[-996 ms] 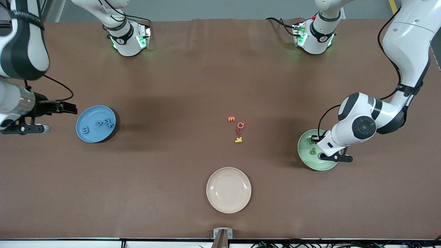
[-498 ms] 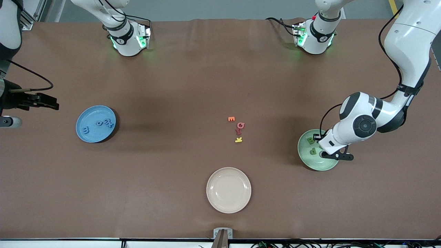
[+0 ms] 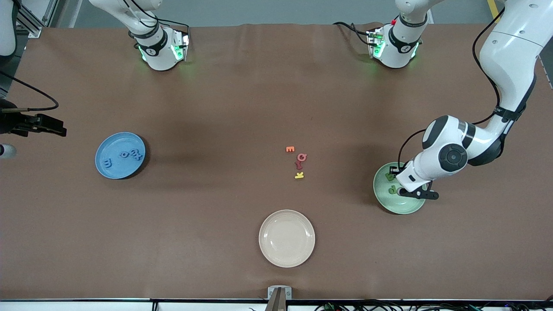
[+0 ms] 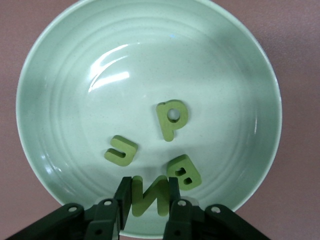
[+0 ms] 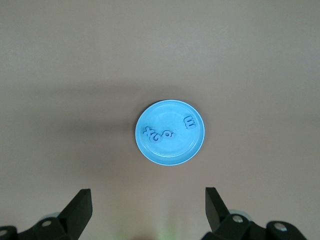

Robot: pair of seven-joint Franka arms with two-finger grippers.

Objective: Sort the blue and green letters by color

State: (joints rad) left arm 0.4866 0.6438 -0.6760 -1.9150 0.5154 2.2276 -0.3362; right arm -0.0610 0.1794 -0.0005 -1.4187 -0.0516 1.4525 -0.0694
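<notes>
Green letters (image 4: 172,119) lie in the green bowl (image 4: 60,60) under the left gripper (image 4: 148,200), whose fingers hold the N (image 4: 148,195). Lifting could drag it out. Right gripper (image 5: 148,207), spread wide, waits above the blue plate (image 5: 170,150) with blue letters (image 5: 190,121). Nothing blocks either; the orange, red and yellow letters (image 3: 298,161) and cream plate (image 3: 287,259) sit well apart.

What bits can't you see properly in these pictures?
Front view: the left gripper, down in the green bowl, covers some green letters; only two show.
Front and right wrist views: the blue letters on the blue plate are too small and bunched to read all for certain.
Front view: the picture's edge cuts off the right gripper's arm, waiting beside that plate.
</notes>
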